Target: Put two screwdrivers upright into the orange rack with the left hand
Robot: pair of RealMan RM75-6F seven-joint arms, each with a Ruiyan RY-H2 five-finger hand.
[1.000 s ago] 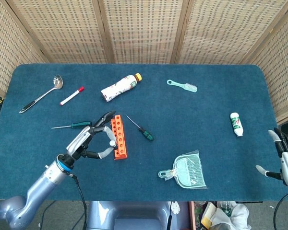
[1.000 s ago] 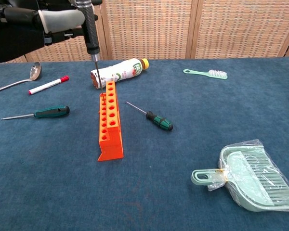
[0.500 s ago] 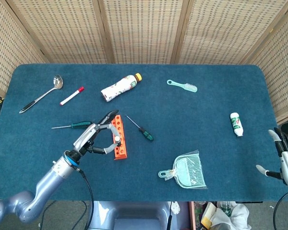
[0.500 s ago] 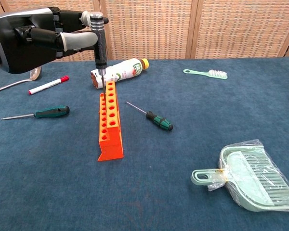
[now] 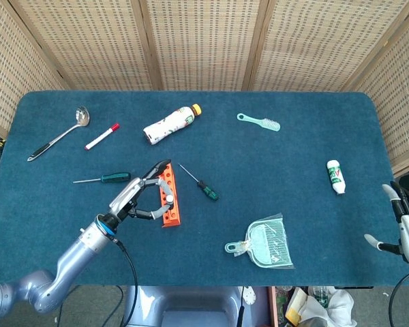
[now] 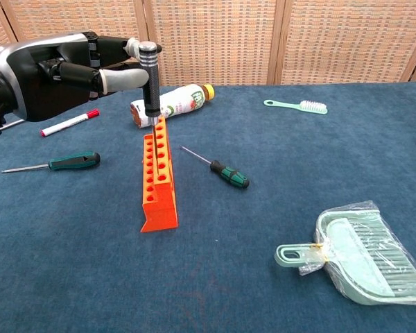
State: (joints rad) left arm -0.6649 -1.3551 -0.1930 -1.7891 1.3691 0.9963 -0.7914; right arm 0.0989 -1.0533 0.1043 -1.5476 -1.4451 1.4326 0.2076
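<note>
My left hand (image 5: 138,197) sits at orange rack (image 5: 168,199), fingers (image 5: 158,166) arched over rack's far end. That hand holds a black-handled screwdriver upright. Two green-handled screwdrivers flat on table (image 5: 293,136): one (image 5: 102,178) just left of rack, other (image 5: 200,182) just right. My right hand (image 5: 403,225) off table's right edge, fingers spread, holding nothing.

Orange rack (image 6: 159,175), a long block with rows of round holes, lies on the blue table. A black-handled screwdriver (image 6: 151,84) is held upright over it by my left hand. Two green-handled screwdrivers lie flat: one left (image 6: 72,161), one right (image 6: 231,174).
</note>
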